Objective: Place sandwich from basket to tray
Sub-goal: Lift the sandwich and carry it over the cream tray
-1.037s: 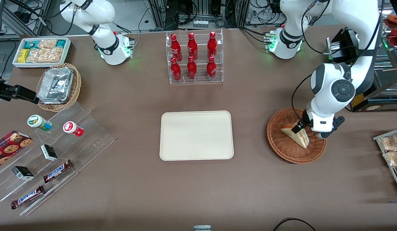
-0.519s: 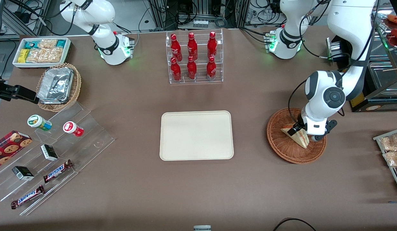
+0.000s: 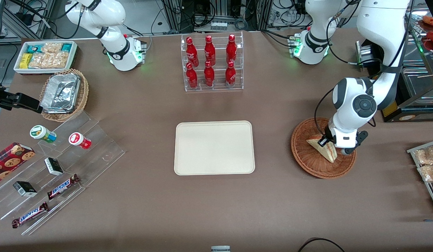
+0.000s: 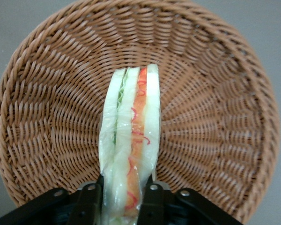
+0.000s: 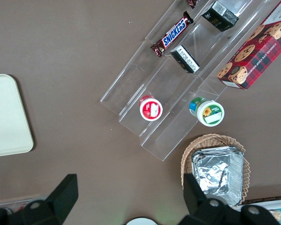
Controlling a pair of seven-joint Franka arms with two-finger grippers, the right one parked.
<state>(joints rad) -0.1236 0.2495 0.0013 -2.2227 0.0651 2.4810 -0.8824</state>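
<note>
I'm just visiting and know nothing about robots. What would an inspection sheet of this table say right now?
Surface: brown table, no spills seen.
Job's things: sandwich in the basket; tray bare.
Clutter: bottle rack, foil-container basket, snack bin, candy display.
Grippers: gripper in the basket, jaws pressed on the sandwich's sides.
Cables: black cable hangs beside the working arm, above the basket.
Surroundings: equipment racks and wiring past the table's edge.
</note>
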